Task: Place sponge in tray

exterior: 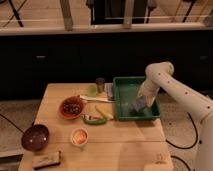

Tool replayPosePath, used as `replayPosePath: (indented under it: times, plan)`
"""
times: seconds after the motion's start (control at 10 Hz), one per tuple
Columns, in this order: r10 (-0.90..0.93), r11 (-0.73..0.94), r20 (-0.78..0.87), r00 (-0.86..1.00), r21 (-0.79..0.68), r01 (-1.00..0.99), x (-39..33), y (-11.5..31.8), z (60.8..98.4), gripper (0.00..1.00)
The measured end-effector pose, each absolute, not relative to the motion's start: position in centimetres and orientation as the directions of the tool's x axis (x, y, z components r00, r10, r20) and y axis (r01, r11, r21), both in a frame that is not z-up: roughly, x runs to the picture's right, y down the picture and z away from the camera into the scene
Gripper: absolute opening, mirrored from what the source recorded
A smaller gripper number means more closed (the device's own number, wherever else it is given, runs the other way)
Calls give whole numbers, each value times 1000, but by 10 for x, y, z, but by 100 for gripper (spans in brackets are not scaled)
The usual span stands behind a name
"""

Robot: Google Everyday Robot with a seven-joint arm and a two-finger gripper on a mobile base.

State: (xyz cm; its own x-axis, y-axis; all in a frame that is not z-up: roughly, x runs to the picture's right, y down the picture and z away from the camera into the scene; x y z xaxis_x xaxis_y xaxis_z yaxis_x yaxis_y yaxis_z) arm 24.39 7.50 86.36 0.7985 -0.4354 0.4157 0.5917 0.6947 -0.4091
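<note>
1. The white arm's two-finger gripper hung low inside the right end of the large rectangular green plastic tray. From where I stood I could not tell whether it was clamped or slack.
2. The small flat dark blue-grey sponge sat right at the gripper's tip, inside the tray and near its right wall. I could not tell whether it lay on the floor or hung just above it.
3. If the sponge was let go at a tilt, I judged it might tip against that near wall and flop over the rim.
4. If the sponge clung to the gripper as it rose, it would be carried back out.
5. A sideways pull-out could catch the wall and shove the light tray toward the long yellow and green pieces just left of it, on the wooden table.
</note>
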Motion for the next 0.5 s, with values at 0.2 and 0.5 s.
replayPosePath:
  times: [0.2,0.5]
  plan:
    - [-436,693,420,796,-408,595,244,76,864,12]
    - [-443,685,428,788,-405,605,244,78,860,45]
